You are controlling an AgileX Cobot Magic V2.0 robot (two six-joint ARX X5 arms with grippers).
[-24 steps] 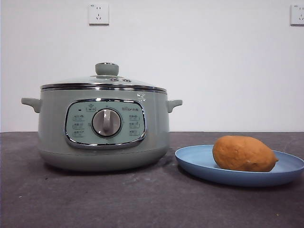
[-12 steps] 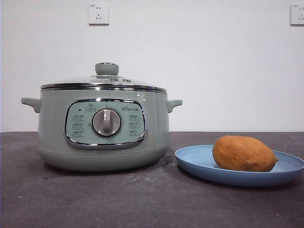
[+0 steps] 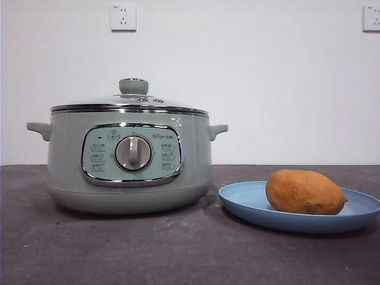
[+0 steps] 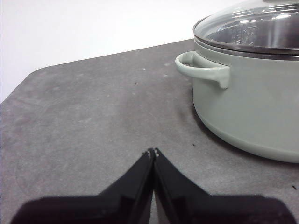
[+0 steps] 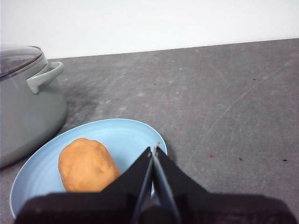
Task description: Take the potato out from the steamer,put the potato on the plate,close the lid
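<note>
Potato (image 3: 305, 191) lies on blue plate (image 3: 249, 205), near front of dark worktop (image 3: 148, 249). Green steamer (image 3: 129, 159) sits just beside plate, lid (image 3: 132, 102) on top, closed. Left claw (image 4: 153, 153) pinched tight, holds nothing, low over worktop near steamer handle. Right claw (image 5: 153, 150) pinched tight, empty, above plate rim beside potato. White wall (image 3: 267, 77) behind.

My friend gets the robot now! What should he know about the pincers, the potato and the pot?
Left pincer: shut, empty, over bare table beside the round sage-green steamer.
Right pincer: shut, empty, above the rim of the shallow light-blue plate.
The oval orange-brown potato lies on the plate.
The domed glass lid with its green knob sits on the steamer.
Done: potato out, plated, lid closed.
Left: seemingly nothing.
</note>
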